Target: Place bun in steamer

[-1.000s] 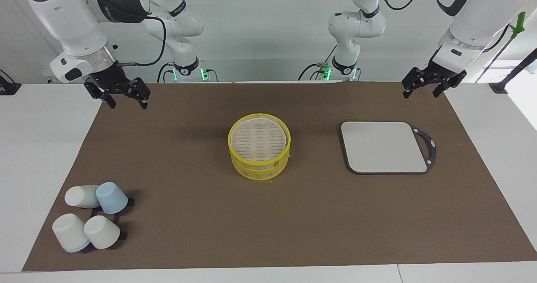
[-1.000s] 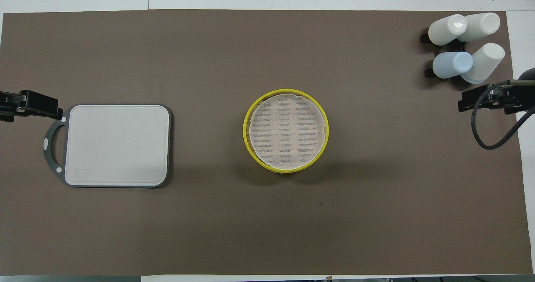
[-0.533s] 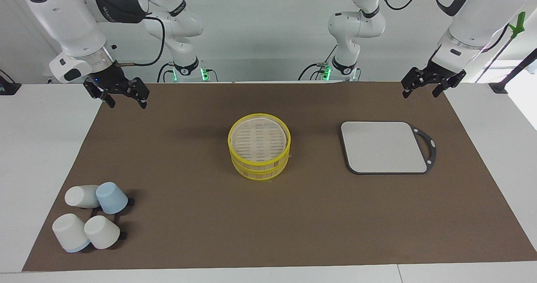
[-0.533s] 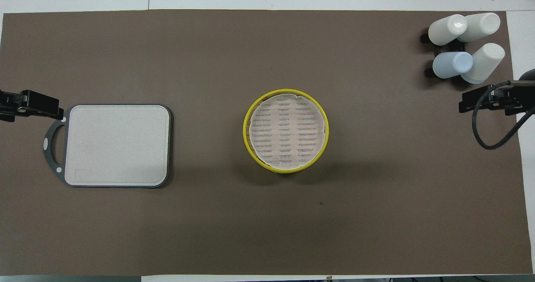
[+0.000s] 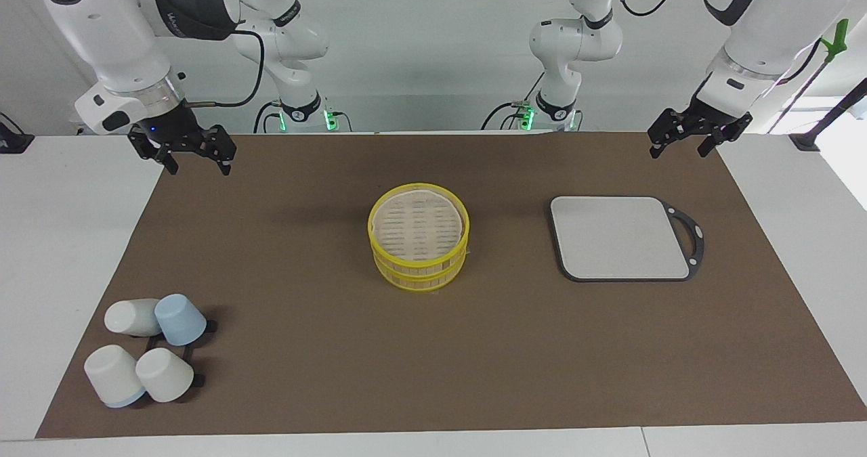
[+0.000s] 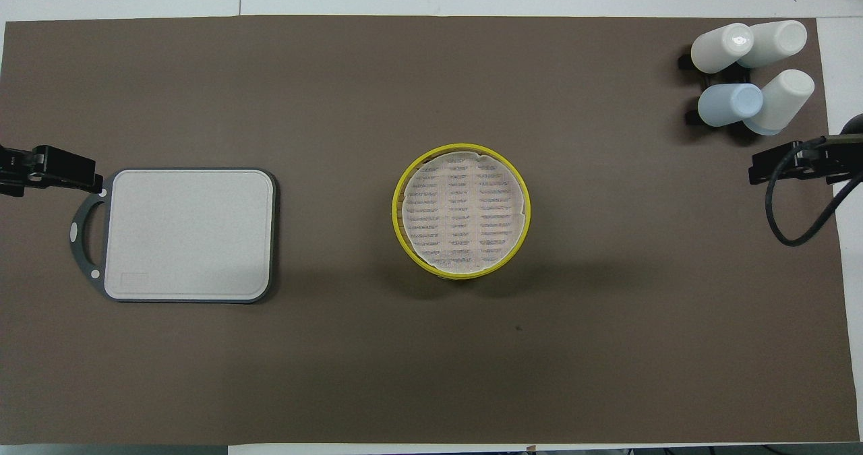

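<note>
1. The left gripper (image 5: 679,147) hangs with its jaws spread and nothing in them, over the worktop (image 5: 305,376) edge at the left arm's end.
2. The right gripper (image 5: 196,162) is likewise spread wide and holds nothing, raised over the mat's corner at the right arm's end.
3. The steamer (image 5: 418,236) stands mid-mat, between the 2 grippers and well apart from both, its slatted top showing.
4. The bun cannot be seen in either view.
5. A grey cutting board (image 5: 620,237) lies flat near the left gripper, touching nothing.
6. 4 cups (image 5: 145,349) cluster at the right arm's end, well away from the right gripper.
</note>
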Available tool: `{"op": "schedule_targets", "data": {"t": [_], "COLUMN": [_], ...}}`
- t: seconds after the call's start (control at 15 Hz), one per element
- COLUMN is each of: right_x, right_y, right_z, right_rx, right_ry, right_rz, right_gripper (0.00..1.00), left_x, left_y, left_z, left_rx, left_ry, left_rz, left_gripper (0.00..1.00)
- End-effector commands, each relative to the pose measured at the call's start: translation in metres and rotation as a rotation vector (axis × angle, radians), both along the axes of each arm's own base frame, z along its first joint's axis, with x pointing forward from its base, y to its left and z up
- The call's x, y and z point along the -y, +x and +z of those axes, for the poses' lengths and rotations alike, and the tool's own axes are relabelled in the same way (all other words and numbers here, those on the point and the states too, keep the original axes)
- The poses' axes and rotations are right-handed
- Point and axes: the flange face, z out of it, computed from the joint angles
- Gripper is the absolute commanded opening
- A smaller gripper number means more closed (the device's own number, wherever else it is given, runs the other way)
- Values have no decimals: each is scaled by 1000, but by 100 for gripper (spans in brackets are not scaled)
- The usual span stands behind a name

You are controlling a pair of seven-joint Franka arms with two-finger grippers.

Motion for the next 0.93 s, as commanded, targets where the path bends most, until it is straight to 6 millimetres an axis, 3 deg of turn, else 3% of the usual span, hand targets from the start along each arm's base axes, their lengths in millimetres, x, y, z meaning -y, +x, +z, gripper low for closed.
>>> {"op": "schedule_targets", "data": {"t": [0.0,0.87], "right_x": [2,-1], "right_y": [-1,-7], "right_z": [0,-2], "right_rx": [-17,-52], "right_ry": [-2,11], "right_rz": [19,30], "right_gripper": [100,100], "left_x": [2,3], "left_y": [-8,-8], "left_z": [2,2], "left_rx": [18,18], "left_ry": [12,12], "left_rz": [-15,-15], "left_gripper": [100,100]}}
